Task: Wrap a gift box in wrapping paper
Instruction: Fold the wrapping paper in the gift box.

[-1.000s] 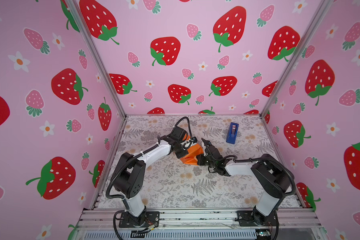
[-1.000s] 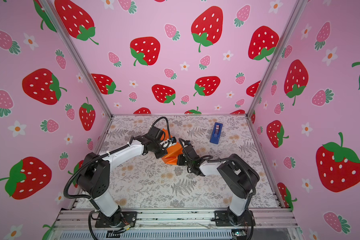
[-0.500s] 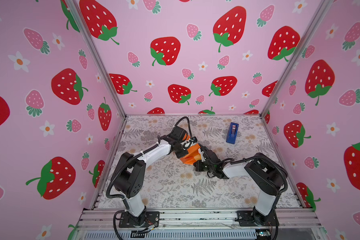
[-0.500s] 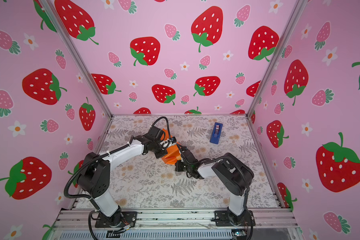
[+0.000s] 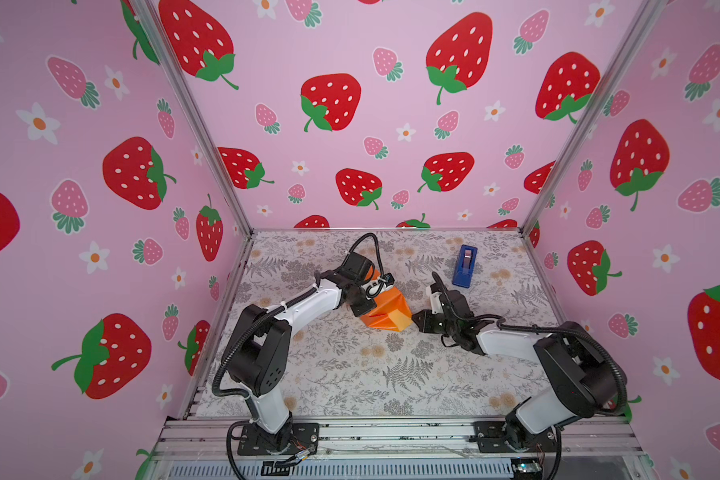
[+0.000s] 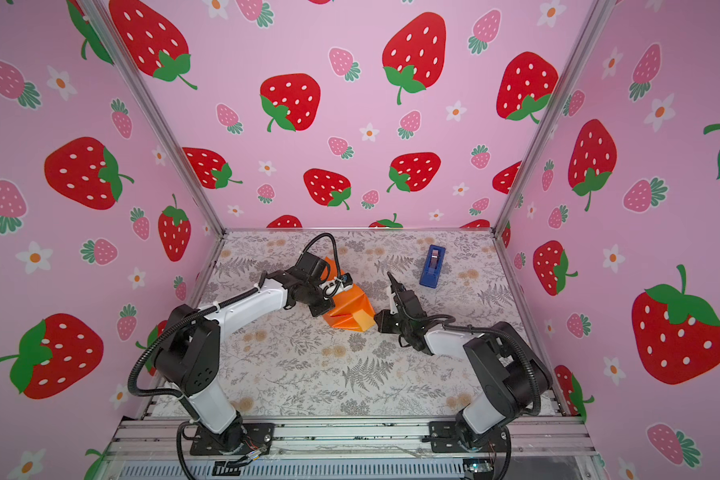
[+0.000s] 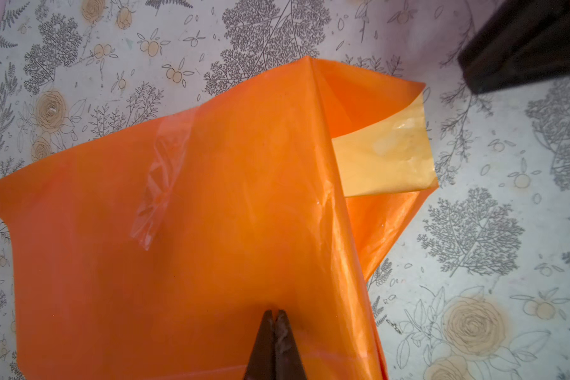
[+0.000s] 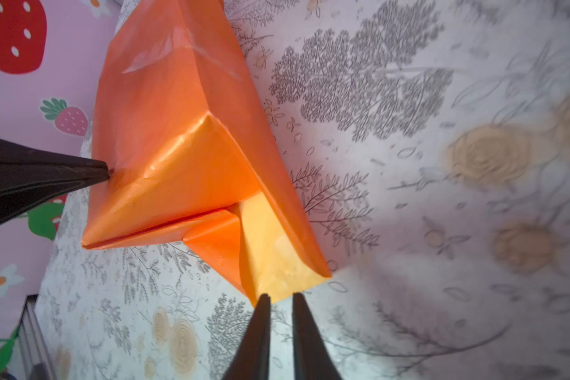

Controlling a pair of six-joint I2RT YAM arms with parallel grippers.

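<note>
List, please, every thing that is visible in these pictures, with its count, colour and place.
wrapping paper: one, orange with pale yellow inside, folded, at table's middle
tape strip: one, clear, stuck on the paper
tape dispenser: one, blue, table's far right
table cover: one, pale floral, under everything
walls: three, pink with strawberries, around the table
left gripper: one, black, shut, tip on the paper
right gripper: one, black, slightly open, at the paper's flap
</note>
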